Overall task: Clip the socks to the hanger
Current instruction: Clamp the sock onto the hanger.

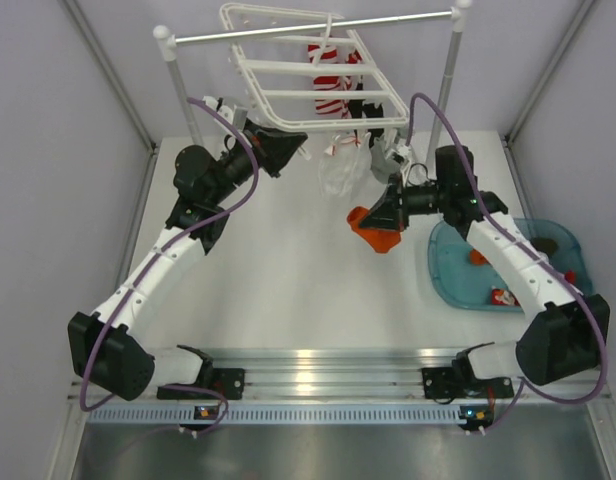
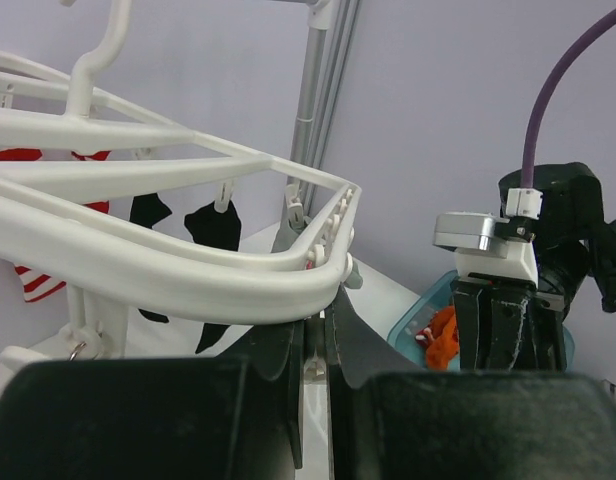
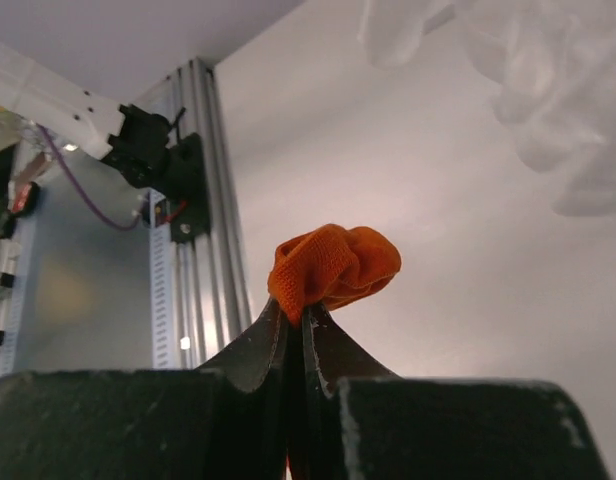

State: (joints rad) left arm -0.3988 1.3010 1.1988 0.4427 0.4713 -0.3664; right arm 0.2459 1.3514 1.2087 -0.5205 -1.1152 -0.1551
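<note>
Count: 1 hanger (image 1: 278,67), 1 rail (image 1: 248,34), 1 blue tray (image 1: 453,265), 2 arms (image 1: 168,255). 1 orange sock (image 3: 333,265), 2 black socks (image 2: 216,225). Striped socks (image 1: 328,98), tray contents: can't count.

The right fingers (image 3: 256,350) are pinched tight on a bunched orange sock (image 3: 333,268) above the pale worktop (image 3: 418,180); a metal rail (image 3: 203,250) runs along the left.
</note>
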